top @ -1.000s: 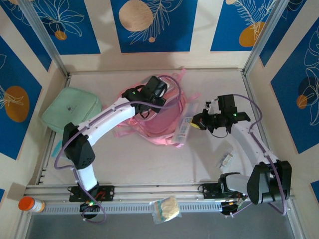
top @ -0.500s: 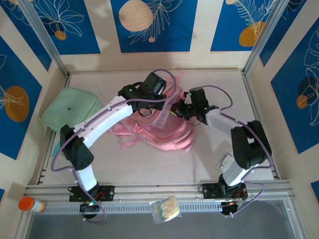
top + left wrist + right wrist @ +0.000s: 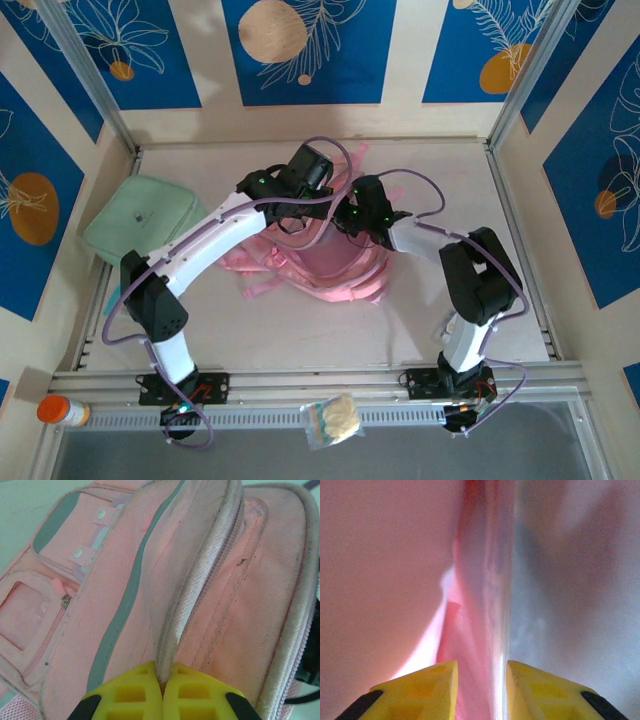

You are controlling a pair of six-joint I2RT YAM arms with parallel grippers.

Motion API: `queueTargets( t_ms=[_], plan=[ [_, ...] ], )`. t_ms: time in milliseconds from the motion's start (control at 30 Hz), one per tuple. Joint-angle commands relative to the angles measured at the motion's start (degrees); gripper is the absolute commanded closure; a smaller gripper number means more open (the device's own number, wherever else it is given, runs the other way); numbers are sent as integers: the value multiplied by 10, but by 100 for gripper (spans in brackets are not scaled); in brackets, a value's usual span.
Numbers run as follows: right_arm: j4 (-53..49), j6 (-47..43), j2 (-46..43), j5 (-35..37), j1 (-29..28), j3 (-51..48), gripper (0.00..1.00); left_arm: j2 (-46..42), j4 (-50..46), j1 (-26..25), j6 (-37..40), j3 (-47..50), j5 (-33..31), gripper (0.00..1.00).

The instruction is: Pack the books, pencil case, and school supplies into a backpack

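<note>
Your left tool [image 3: 162, 674] has its yellow fingers pressed right together, and they're pinching the zippered lip of the backpack [image 3: 335, 270], holding that edge up so the main compartment gapes. From the left wrist view you get the pink weave, a grey-blue stripe and the front zip pockets running off to the left. The backpack sits about mid-surface, a bit toward the back, with both arms reaching in over it from either side. Your right tool [image 3: 481, 672] is poked down inside the opening, fingers a little apart with a clear gap between them. Pink lining and a thin pale glossy edge run up through that gap, but it's too blurry to say what that edge is. The mint-green pouch [image 3: 140, 222] lies well off to the left by the wall.
</note>
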State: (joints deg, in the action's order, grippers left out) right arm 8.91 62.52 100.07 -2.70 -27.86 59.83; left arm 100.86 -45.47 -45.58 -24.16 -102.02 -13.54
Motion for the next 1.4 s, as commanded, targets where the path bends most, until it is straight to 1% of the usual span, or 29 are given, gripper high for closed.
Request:
queueTargets(
  t_ms=[0, 100, 200, 267, 367, 533, 633, 700, 733, 767, 800, 833, 900, 1000, 1067, 1133, 1200, 1300, 1367],
  plan=[
    [-55, 29, -46, 25, 15, -35, 76, -45, 58, 5, -15, -2, 0, 100],
    [-69, 28, -44, 26, 16, -40, 83, -47, 63, 7, -17, 6, 1, 100],
    [-79, 31, -25, 15, 4, -27, 93, -51, 76, 8, -23, 19, 7, 100],
    [-76, 37, -23, 13, -3, -27, 97, -49, 77, 9, -24, 22, 11, 100],
    [-85, 22, -44, 8, -4, -25, 99, -48, 71, 15, -27, 30, 19, 100],
    [-180, -27, -136, 41, 17, -35, 99, -44, 92, 19, -35, 70, 67, 100],
    [-285, -64, -189, 54, 37, -22, 99, -40, 122, 19, -47, 107, 107, 100],
    [-345, -92, -218, 57, 56, -16, 99, -36, 152, 20, -57, 137, 147, 99],
    [-364, -100, -229, 55, 65, -17, 100, -36, 163, 19, -63, 147, 159, 95],
    [-381, -109, -243, 54, 76, -22, 100, -38, 173, 19, -69, 157, 169, 86],
    [-392, -118, -257, 54, 84, -29, 100, -45, 188, 19, -76, 171, 178, 73],
    [-400, -123, -268, 51, 91, -34, 100, -54, 197, 19, -82, 183, 181, 65],
    [-430, -139, -288, 43, 98, -31, 100, -90, 214, 19, -94, 216, 174, 56],
    [-471, -145, -304, 53, 84, -25, 100, -169, 247, 21, -111, 291, 137, 44],
    [-471, -131, -308, 41, 68, -40, 99, -216, 256, 34, -123, 343, 111, 37],
    [-461, -115, -304, 27, 43, -58, 100, -246, 254, 63, -141, 390, 120, 33],
    [-453, -101, -292, 38, 7, -70, 100, -274, 254, 97, -159, 440, 133, 32],
    [-425, -79, -263, 43, -40, -80, 100, -310, 274, 129, -179, 508, 135, 31],
    [-410, -64, -238, 31, -57, -78, 100, -316, 292, 153, -194, 537, 170, 30]
  ],
)
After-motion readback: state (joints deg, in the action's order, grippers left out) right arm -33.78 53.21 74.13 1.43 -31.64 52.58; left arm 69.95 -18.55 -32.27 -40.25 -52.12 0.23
